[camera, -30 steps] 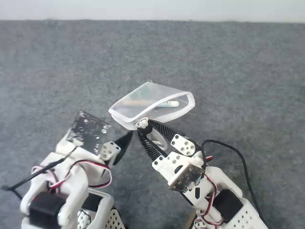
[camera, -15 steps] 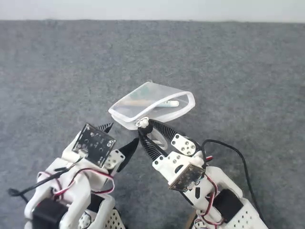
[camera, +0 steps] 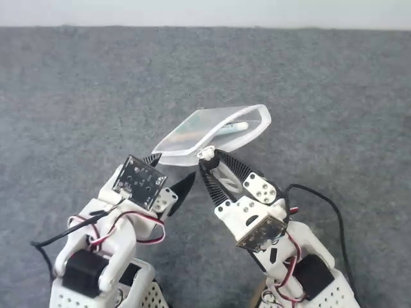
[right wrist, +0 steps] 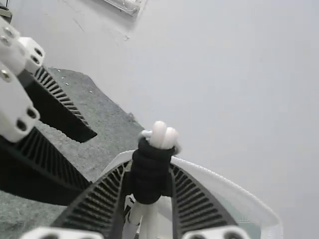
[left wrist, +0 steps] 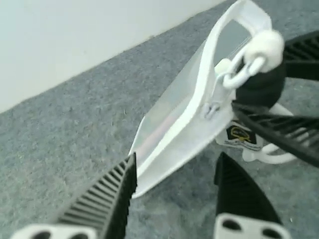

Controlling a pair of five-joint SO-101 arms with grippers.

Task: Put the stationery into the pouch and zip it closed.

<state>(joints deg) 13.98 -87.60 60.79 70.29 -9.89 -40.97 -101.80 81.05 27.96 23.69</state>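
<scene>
Clear pouch [camera: 217,126] runs near-left to far-right at mid-table; our right gripper [camera: 207,160] is clamped on its zip pull [camera: 207,153], our left gripper [camera: 172,168] gapes just off its near-left end, not touching.

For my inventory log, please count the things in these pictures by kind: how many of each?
Pouch: 1
Pen-like item visible inside it: 1
Robot arms: 2, the left arm and the right arm
Total: 4

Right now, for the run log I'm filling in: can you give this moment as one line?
right gripper: shut on zipper pull | left gripper: open at pouch corner | pouch: tilted, pen inside
</scene>
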